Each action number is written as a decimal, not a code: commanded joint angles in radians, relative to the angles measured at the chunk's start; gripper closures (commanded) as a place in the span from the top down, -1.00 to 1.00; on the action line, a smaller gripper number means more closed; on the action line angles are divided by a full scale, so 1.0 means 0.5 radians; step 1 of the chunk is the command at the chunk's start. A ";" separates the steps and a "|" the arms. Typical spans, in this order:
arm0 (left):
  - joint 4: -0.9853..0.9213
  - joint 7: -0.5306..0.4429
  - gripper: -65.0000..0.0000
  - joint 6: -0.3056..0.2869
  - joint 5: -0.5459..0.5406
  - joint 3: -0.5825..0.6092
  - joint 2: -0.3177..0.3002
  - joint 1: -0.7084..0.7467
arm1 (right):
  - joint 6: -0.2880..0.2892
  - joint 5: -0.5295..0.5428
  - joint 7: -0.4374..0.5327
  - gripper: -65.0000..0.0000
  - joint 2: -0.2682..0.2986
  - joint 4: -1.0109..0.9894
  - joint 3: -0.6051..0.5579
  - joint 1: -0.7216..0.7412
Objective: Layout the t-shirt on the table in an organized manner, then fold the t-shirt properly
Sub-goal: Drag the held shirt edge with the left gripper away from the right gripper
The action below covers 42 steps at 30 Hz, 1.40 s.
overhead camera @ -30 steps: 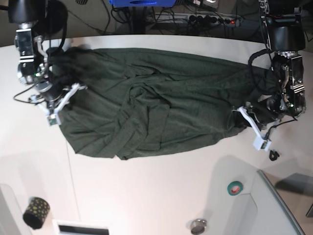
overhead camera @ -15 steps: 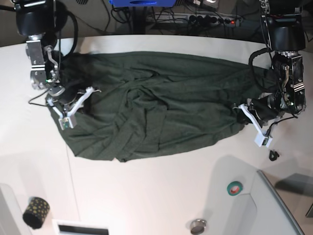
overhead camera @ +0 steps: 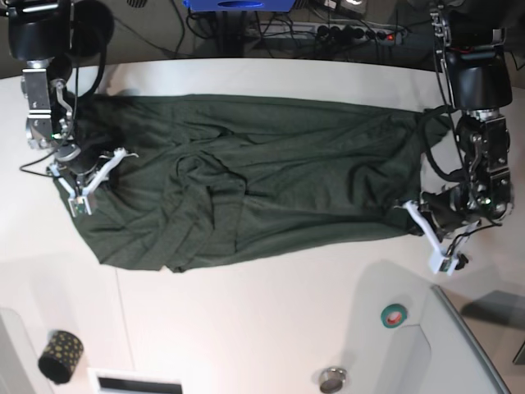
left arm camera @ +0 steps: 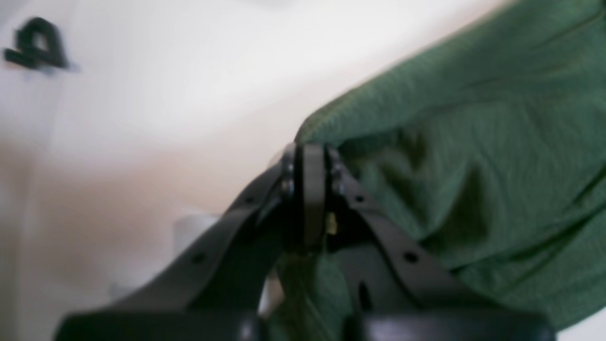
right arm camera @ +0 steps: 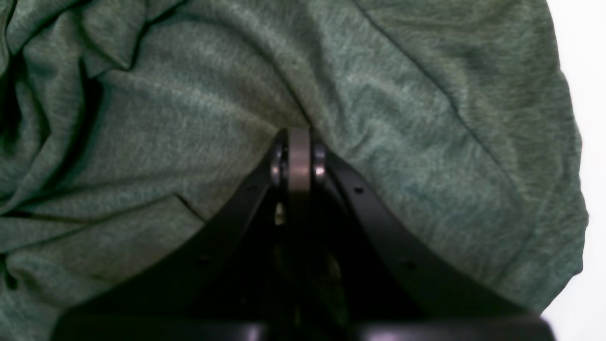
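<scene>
The dark green t-shirt lies spread and wrinkled across the white table. My right gripper, on the left of the base view, is shut on the shirt's left end. In the right wrist view its fingertips pinch a fold of the fabric. My left gripper, on the right of the base view, is shut on the shirt's lower right corner. In the left wrist view its fingertips clamp the shirt's edge just above the tabletop.
A grey raised tray sits at the front right, with a teal tape roll and a round metal piece beside it. A small black part lies near my left gripper. A patterned dark roll is front left. Cables run behind the table.
My right gripper has pulled the shirt's left end further left. My left gripper has moved down toward the front edge. The shirt is stretched wider and lies flatter.
</scene>
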 commanded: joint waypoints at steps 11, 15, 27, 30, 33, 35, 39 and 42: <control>-0.056 -0.156 -1.00 0.002 0.201 0.010 0.054 -0.230 | -0.047 -0.075 -0.169 -1.00 0.083 -0.024 0.007 -0.023; -0.216 -0.411 -1.00 0.152 0.394 0.016 0.103 -0.309 | -0.047 -0.075 -0.169 -1.00 0.089 -0.024 0.007 -0.023; -0.658 -0.847 -1.00 0.306 0.787 0.023 0.266 -0.711 | -0.047 -0.075 -0.169 -1.00 0.089 -0.024 -0.005 -0.023; -0.698 -0.881 -1.00 0.315 0.879 0.023 0.312 -0.785 | -0.047 -0.075 -0.169 -1.00 0.089 -0.024 -0.005 -0.023; -0.765 -0.933 -1.00 0.321 0.940 0.059 0.349 -0.846 | -0.047 -0.075 -0.169 -1.00 0.089 -0.024 -0.005 -0.023; -0.820 -1.000 -1.00 0.342 0.986 0.164 0.352 -0.853 | -0.047 -0.075 -0.169 -1.00 0.089 -0.024 -0.005 -0.023; -0.952 -1.120 -1.00 0.502 1.008 0.329 0.349 -0.850 | -0.047 -0.075 -0.169 -1.00 0.089 -0.024 -0.005 -0.023; -1.075 -1.178 -1.00 0.520 1.008 0.345 0.349 -0.850 | -0.047 -0.075 -0.169 -1.00 0.089 -0.015 0.004 -0.017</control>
